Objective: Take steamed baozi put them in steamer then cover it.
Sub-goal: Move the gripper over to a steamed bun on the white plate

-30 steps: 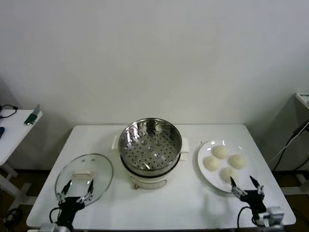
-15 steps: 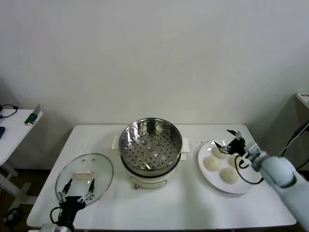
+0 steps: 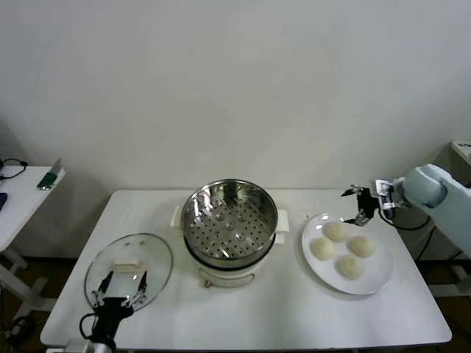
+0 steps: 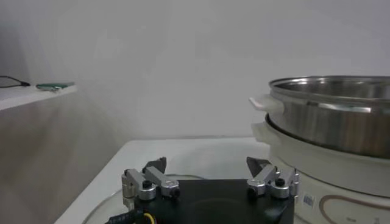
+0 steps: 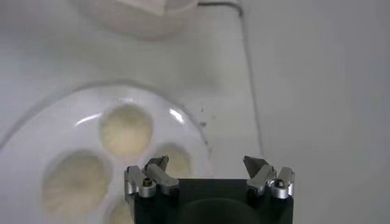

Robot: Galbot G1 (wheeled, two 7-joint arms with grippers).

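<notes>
Since a moment ago my right gripper (image 3: pixel 358 205) has swung up and back off the plate, so now it's hovering with fingers spread and nothing in them, just past the far rim of the flat white plate (image 3: pixel 377 279). All four round off-white steamed baozi (image 3: pixel 336 231) are sitting on that plate, to the right of the shiny round steel steamer (image 3: pixel 229 223) with its perforated tray showing. My left gripper (image 3: pixel 117 294) is hanging released too, parked at the near edge of the round glass lid (image 3: pixel 129 268) lying on the white table (image 3: pixel 265 312).

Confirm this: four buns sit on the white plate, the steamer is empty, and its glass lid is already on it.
Not right about the lid. The head view shows the glass lid lying on the table left of the steamer, which is open and empty. The four buns are on the plate.
</notes>
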